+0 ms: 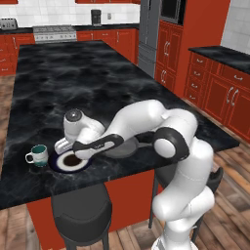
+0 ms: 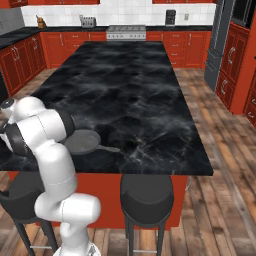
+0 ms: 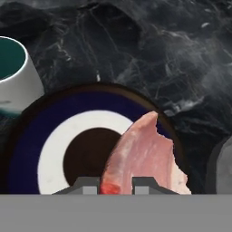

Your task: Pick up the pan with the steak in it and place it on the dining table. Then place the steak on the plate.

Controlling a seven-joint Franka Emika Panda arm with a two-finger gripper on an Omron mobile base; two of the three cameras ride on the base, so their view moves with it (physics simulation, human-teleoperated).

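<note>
Your hand holds the pink-red raw steak slab between its two dark tips, right over the round plate with navy rim, white ring and dark centre. You'll see that plate near the front edge of the black marble, white-veined table. The round dark grey frying pan sits just beside it. A white mug with teal inside stands on the plate's other side.

no readable text, labels, brands or numbers anywhere, mug white and teal outside and teal inside, plate bearing only navy, white and dark rings, marble dining table veined but unmarked, appliances at the back wall too small to read
</note>
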